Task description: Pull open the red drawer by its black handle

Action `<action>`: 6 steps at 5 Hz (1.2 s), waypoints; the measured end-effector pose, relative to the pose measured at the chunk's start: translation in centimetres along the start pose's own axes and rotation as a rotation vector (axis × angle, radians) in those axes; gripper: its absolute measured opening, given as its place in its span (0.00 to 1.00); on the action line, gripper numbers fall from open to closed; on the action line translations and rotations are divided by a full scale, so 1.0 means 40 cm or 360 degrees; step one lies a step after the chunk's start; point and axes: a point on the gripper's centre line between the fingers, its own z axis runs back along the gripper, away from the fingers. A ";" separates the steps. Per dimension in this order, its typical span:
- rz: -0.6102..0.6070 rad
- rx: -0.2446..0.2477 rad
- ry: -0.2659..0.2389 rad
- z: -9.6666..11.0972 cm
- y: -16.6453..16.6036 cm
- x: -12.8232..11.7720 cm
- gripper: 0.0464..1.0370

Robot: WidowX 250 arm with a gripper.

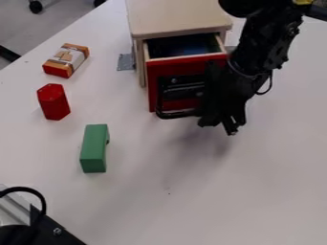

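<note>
Basically, wood cabinet (179, 18) far side, its red drawer (178, 66) part open; blk gripper (218, 124) at drawer's R front, opening & grip can't tell. Left: green block (94, 147) nearest, boxy orange-red pkg (66, 60) farthest, red hex block (53, 101) btwn.

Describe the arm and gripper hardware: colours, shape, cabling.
Mostly black, jointed robot arm, bulky, with a rounded upper section and a small yellow patch at the picture's top edge. Matching black, angular gripper. Thin black cable bows out in a loop above it.
</note>
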 end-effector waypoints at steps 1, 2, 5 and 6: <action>-0.0026 0.0000 -0.0017 0.011 -0.017 -0.018 0.10; -0.0045 -0.0009 -0.0014 0.014 -0.035 -0.033 0.10; -0.0045 -0.0036 0.0005 0.021 -0.071 -0.038 0.10; -0.0027 -0.0050 0.0018 0.031 -0.088 -0.035 0.10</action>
